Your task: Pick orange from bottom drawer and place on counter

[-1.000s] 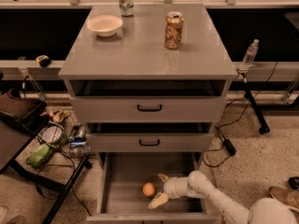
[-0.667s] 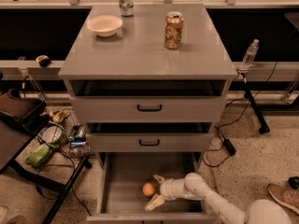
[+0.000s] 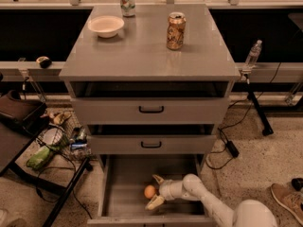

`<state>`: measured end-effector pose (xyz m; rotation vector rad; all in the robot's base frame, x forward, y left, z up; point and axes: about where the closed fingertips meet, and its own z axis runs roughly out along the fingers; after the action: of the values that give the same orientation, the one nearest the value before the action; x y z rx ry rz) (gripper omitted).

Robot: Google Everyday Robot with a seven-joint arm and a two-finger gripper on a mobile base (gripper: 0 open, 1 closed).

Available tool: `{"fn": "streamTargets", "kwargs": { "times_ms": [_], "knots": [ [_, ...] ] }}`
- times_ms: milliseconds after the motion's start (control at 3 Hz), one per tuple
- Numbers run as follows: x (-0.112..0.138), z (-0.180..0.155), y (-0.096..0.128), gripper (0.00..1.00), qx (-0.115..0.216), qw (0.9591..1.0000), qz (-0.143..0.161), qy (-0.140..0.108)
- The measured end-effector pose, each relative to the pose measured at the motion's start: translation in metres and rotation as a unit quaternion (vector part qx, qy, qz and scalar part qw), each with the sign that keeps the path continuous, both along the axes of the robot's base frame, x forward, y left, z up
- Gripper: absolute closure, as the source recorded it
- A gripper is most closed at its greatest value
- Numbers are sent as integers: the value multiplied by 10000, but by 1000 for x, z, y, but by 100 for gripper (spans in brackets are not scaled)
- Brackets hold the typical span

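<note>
**Orange could slip from an open hand before the lift**

The desk (image 3: 142, 56) lies high above and behind the hand (image 3: 152, 192), and the fruit has to end up there. The bottom drawer (image 3: 124, 186) is pulled out, with the hand low inside it towards the front. The middle drawer (image 3: 151, 144) hangs just above and behind the hand. I judge that a lift straight up and back would knock the wrist or the fruit against that front, so the way out must come forward first. The white arm (image 3: 208, 205) reaches in from behind the wrist over the drawer's front right corner, and a careless swing could catch the wall there.

The hand is spread wide and grips nothing. One finger (image 3: 158, 179) lies on the far side of the fruit and the other on the near side. The gold-brown soda can (image 3: 175, 30) stands far above the hand on the desk, and a hasty set-down close to it could tip it.

The orange (image 3: 149, 191) sits on the drawer floor between the fingertips, at their very ends. Whether either finger touches it I cannot tell. Being round and smooth, and caught only at the tips, it may squirt away from the wrist as the fingers shut, above all if one finger arrives first and nudges it
</note>
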<state>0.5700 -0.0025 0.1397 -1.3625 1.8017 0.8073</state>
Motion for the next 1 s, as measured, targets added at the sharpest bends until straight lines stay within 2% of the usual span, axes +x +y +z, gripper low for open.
{"fn": "streamTargets", "kwargs": {
  "times_ms": [333,667,1000],
  "knots": [
    [15,-11,2,24,-48,9999,55,-102],
    [19,-12,0,49,-69,9999,32,-124],
    [19,-12,0,80,-69,9999,32,-124]
  ]
}}
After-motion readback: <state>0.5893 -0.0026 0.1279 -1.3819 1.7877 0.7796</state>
